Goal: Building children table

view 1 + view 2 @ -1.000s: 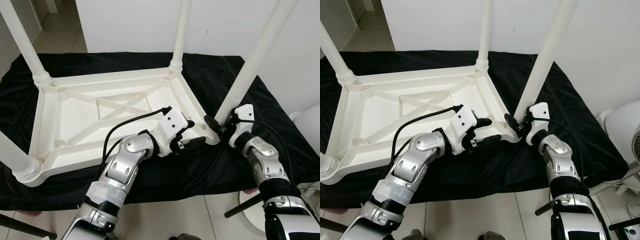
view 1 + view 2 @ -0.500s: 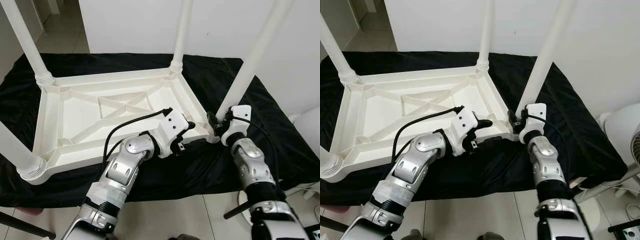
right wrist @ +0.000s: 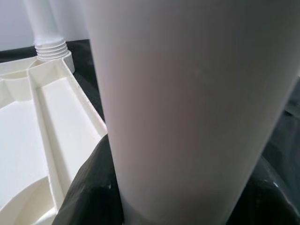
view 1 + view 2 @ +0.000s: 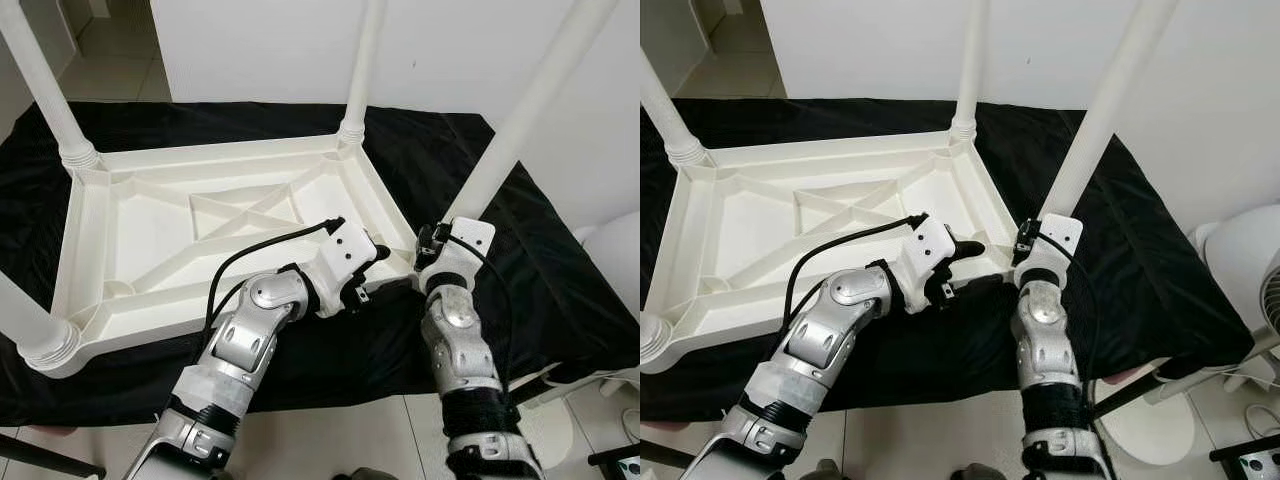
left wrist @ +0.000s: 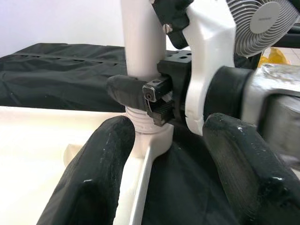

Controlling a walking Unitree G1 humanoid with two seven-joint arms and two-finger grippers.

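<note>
A: Where is the table located?

B: The white plastic table is laid upside down on a black cloth, ribbed underside up. Four white legs are stood up from its corners.

A: Right gripper?

B: The right gripper is clamped around the base of the near-right leg, just above the threaded collar. In the right wrist view the leg is seen pressed between both black fingers.

A: Left gripper?

B: The left gripper is held at the table's near long rim, just beside that same corner. Its fingers are spread wide, nothing is held. The rim edge is seen between them in the left wrist view.

A: Anything else?

B: A white fan is stood on the floor, off the robot's right. Floor tiles are seen below the cloth.
</note>
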